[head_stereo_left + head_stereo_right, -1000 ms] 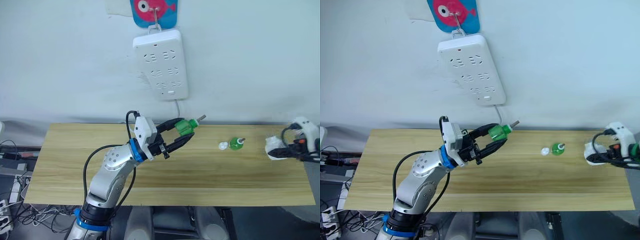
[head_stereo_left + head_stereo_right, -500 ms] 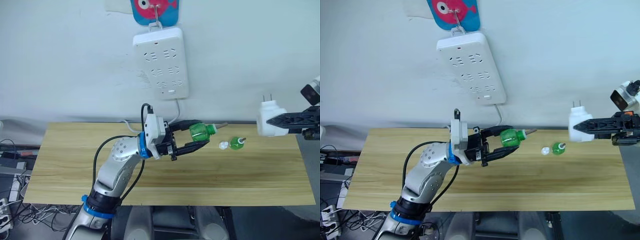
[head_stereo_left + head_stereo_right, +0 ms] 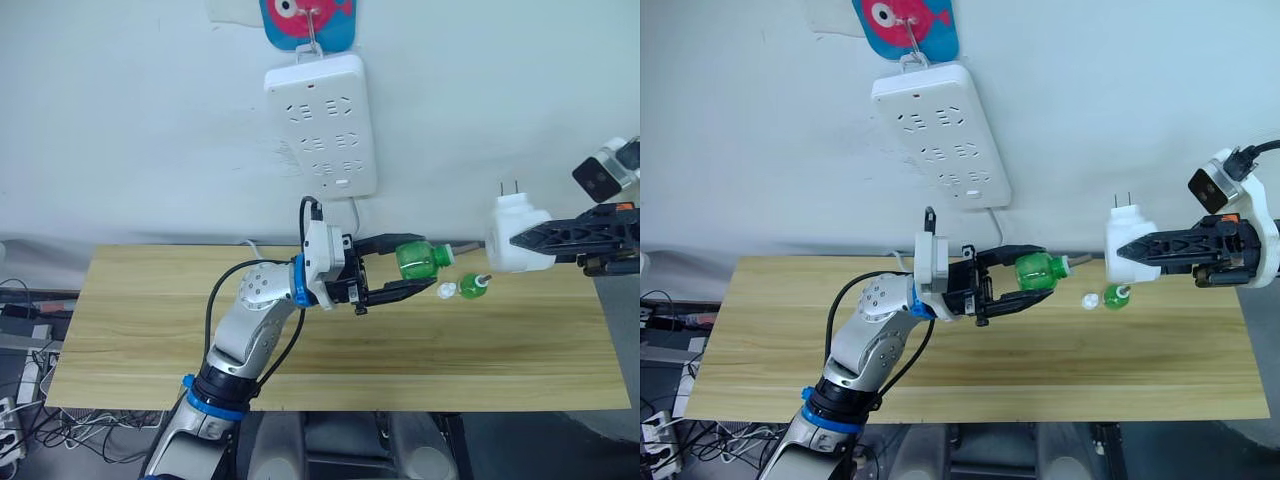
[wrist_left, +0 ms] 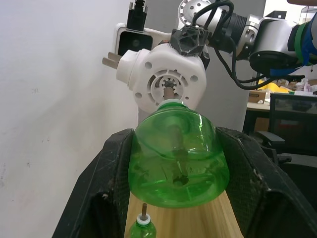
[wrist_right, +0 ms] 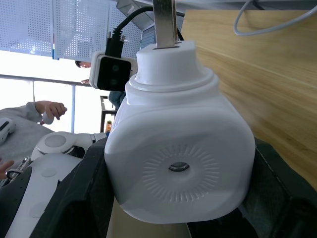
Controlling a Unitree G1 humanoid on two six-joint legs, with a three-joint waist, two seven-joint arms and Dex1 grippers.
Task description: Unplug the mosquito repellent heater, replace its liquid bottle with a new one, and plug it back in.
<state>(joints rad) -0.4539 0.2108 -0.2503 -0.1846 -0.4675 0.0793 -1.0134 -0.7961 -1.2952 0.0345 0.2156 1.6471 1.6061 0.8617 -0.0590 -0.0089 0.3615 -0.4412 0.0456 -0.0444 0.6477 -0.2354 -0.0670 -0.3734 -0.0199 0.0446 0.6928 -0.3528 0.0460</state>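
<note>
Green new bottle [image 3: 417, 259], clamped by the left gripper [image 3: 404, 272], is aimed wick-first at the heater [image 3: 507, 243] clamped by the right gripper [image 3: 535, 240], just apart.

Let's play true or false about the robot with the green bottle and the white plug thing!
1. The left gripper holds a green bottle. True.
2. The heater is plugged into the power strip. False: the right gripper holds it in the air.
3. A small green bottle stands on the table. True.
4. The held bottle is already inside the heater. False: they are apart.
</note>
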